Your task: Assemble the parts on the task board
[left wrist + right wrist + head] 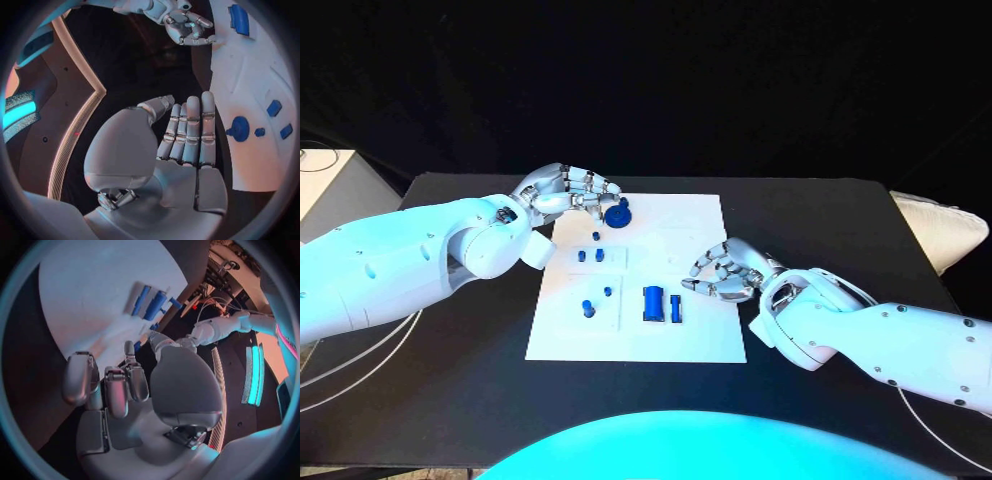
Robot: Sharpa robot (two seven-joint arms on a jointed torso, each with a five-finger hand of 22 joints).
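While the small blue parts lie scattered on the white task board mid-table, they look light, rigid and slick, best pinched across their narrow sides. The left hand hovers, fingers straight and empty, beside a round blue part. The right hand hangs loosely curled and empty; part shapes are hard to make out.

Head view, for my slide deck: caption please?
Both hands, left and right, hover over the white task board scattered with blue parts.
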